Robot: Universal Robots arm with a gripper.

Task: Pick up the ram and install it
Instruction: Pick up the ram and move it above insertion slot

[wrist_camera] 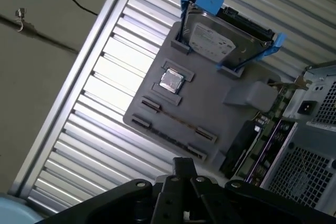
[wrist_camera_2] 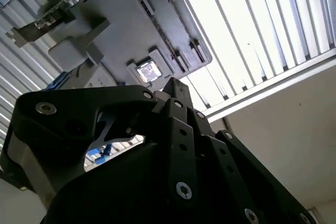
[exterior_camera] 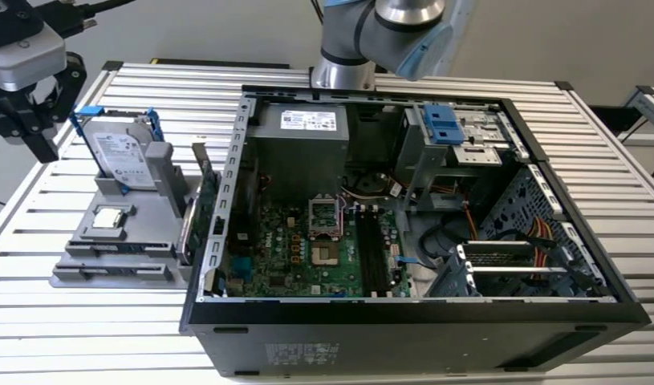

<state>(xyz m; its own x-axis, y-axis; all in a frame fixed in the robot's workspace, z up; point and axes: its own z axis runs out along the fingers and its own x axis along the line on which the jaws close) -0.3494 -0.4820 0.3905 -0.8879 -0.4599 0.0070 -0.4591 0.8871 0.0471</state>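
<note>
Over the worktop point(wrist_camera: 105, 77), short of the grey holder point(wrist_camera: 210, 108), the gripper point(wrist_camera: 184, 163), pressed together and empty, is hovering in approach, while the ram point(wrist_camera: 178, 120) is sitting edge-up in the holder near the processor point(wrist_camera: 171, 80), seemingly calling for a spread, aligned grasp.

1. The ram point(wrist_camera: 176, 119) is a thin, long, narrow stick, seen edge-on in the first wrist view as a dark, brownish line
2. It stands on its long edge in a slot of the grey holder point(wrist_camera: 210, 103), between end clips
3. It lies just beside the square silver processor chip point(wrist_camera: 171, 80), on the side away from the hard drive point(wrist_camera: 220, 38)
</note>
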